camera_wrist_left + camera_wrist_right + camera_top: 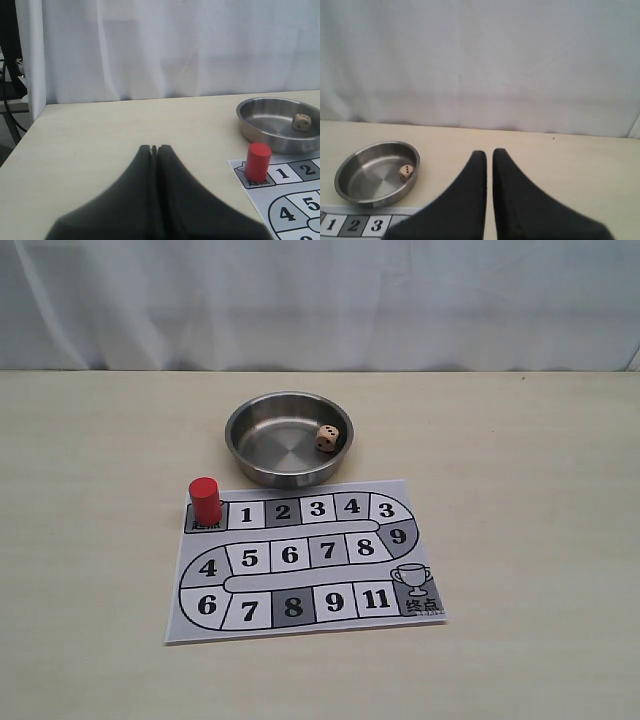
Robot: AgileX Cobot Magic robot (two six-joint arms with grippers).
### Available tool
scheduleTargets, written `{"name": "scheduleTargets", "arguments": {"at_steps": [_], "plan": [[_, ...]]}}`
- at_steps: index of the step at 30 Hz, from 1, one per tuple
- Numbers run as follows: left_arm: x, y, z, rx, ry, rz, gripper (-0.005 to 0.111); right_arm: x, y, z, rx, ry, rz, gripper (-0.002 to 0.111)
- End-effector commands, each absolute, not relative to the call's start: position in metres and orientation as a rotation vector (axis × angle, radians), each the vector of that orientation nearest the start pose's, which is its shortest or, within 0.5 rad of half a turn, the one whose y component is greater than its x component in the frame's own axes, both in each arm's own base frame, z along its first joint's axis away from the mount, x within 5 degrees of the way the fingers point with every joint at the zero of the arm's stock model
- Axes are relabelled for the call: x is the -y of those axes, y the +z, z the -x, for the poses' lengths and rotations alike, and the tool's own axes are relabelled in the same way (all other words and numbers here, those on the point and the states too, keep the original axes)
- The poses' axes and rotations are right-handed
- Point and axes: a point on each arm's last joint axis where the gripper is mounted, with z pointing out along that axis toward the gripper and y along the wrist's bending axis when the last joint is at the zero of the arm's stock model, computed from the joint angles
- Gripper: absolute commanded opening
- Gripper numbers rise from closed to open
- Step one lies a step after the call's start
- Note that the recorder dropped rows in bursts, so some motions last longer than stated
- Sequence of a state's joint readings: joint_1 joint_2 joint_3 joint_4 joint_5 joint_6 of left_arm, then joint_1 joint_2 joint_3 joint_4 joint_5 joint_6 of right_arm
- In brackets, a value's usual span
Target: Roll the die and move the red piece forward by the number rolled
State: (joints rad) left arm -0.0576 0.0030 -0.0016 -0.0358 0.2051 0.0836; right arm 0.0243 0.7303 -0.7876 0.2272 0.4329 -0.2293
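Left wrist view: left hand [154, 148] closed tip to tip, holding nothing. Red piece [258, 161] lies ahead of it, off to one side and well apart. It stands upright, long axis vertical, on the start square just beside "1" of the paper game board [290, 555]. Track reads 1-2-3-4-3-9-8-7-6-5-4-6-7-8-9-11, ending at a trophy marked 终点. Right hand [489, 152] closed, empty. Die [328, 437] rests inside the steel bowl [285, 475] on the tabletop [100, 540], near the board, apart from both hands.

Start square [198, 528] print partly hidden behind red piece [206, 500]; board [292, 200] cut off in both wrist views
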Motion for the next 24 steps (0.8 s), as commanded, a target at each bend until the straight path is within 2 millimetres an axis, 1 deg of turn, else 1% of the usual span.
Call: {"name": "scheduleTargets", "arguments": {"at_steps": [1, 2, 6, 10, 14, 19, 24], "plan": [[0.004, 0.195, -0.056, -1.677, -0.014, -0.094, 0.0, -0.015, 0.373, -0.175, -1.957, 0.074, 0.177, 0.004], [0.004, 0.195, -0.056, -1.677, -0.014, -0.094, 0.0, -0.015, 0.372, -0.184, -1.987, 0.069, 0.195, 0.004], [0.004, 0.195, -0.056, -1.677, -0.014, -0.094, 0.0, -0.017, 0.368, -0.207, -2.07, 0.081, 0.232, 0.004], [0.004, 0.195, -0.056, -1.677, -0.014, -0.094, 0.0, -0.025, 0.362, -0.229, -2.145, 0.168, 0.28, 0.004], [0.004, 0.195, -0.056, -1.677, -0.014, -0.094, 0.0, -0.034, 0.356, -0.25, -2.182, 0.246, 0.333, 0.004], [0.004, 0.195, -0.056, -1.677, -0.014, -0.094, 0.0, -0.061, 0.345, -0.272, -2.219, 0.251, 0.487, 0.004], [0.004, 0.195, -0.056, -1.677, -0.014, -0.094, 0.0, -0.091, 0.333, -0.302, -2.286, 0.222, 0.555, 0.004]]}}
